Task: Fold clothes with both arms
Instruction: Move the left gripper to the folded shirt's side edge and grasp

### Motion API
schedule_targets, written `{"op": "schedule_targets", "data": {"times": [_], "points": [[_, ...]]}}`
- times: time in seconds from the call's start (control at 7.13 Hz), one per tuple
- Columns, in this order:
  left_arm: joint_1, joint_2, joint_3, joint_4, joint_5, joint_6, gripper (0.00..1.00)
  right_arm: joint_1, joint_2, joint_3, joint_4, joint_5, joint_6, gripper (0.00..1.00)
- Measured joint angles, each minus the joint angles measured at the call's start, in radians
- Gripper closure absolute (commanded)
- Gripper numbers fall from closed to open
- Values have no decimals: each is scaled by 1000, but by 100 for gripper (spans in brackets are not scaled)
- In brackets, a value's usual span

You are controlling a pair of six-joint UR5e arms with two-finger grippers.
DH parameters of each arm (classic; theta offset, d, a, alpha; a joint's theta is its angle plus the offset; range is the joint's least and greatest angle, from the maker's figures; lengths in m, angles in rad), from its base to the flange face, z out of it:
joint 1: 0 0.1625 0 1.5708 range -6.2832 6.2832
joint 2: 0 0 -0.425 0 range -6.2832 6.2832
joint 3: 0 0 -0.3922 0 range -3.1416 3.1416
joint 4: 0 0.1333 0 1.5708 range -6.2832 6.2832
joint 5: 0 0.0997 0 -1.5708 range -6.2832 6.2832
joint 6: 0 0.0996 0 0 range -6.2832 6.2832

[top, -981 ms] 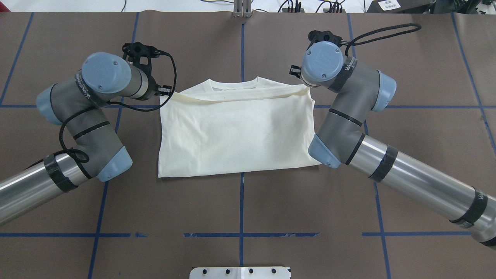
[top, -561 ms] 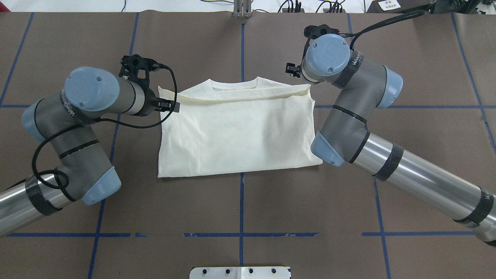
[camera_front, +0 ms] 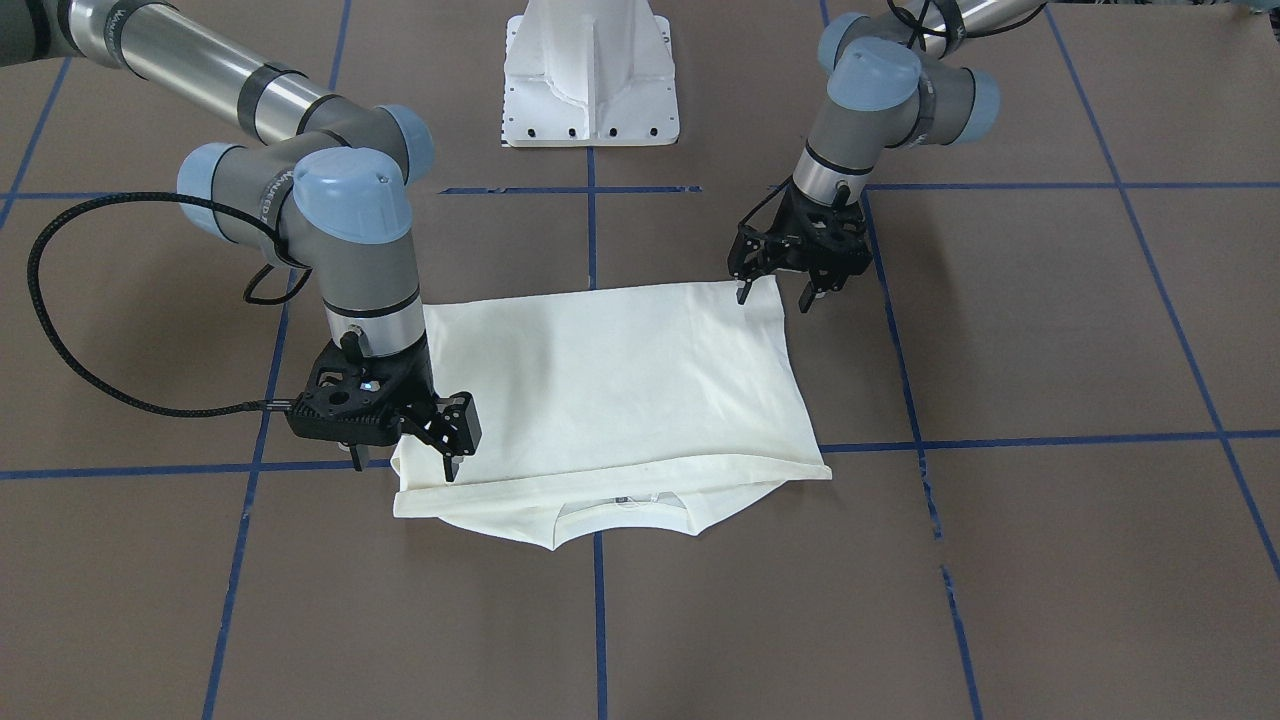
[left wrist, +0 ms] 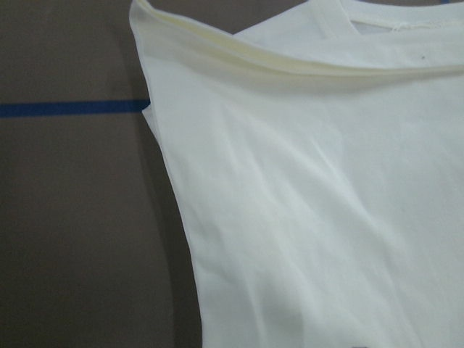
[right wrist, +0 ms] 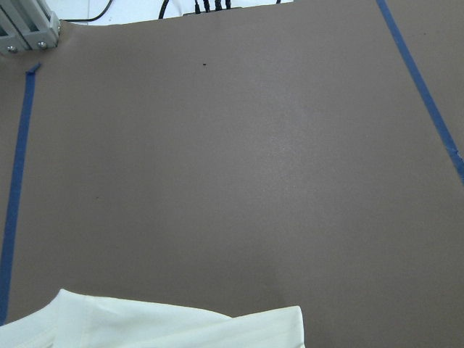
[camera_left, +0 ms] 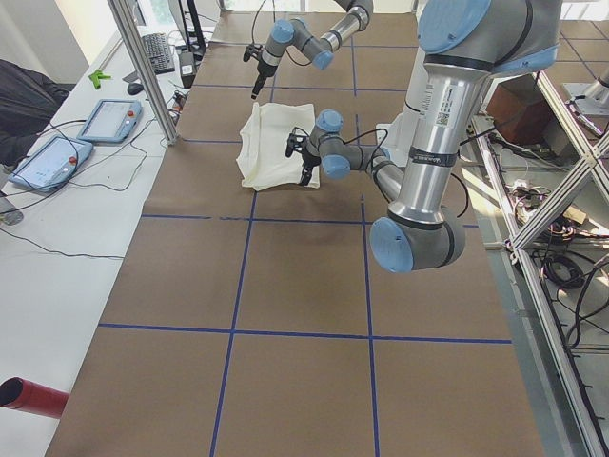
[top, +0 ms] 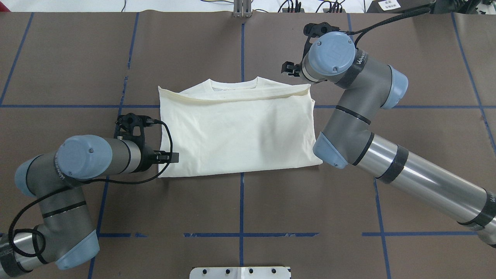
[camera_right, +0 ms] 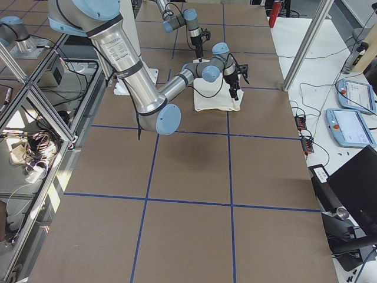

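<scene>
Carefully lining up the shirt fold
Left gripper, right gripper are hovering, fingers apart; pinch all layers.

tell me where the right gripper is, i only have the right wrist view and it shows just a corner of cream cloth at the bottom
observer: The right gripper hangs at the T-shirt's corner on the collar side, jaws open and not closed on the cloth.
operator: and the left one
observer: The left gripper is open too, at the diagonally opposite corner, on the edge nearest the robot.
operator: how is the shirt lying
observer: It is folded with the plain side up, and the collar peeks out past the top layer's edge.
</scene>
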Motion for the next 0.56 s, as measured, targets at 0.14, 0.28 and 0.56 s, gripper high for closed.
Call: {"op": "schedule_targets", "data": {"times": [0.14, 0.28, 0.56], "points": [[20, 13, -2, -11, 8, -11, 38, 0, -1, 1, 0, 0, 0, 0], [35, 18, -2, -14, 11, -15, 38, 0, -1, 1, 0, 0, 0, 0], [59, 19, -2, -16, 12, -16, 50, 0, -4, 1, 0, 0, -1, 0]]}}
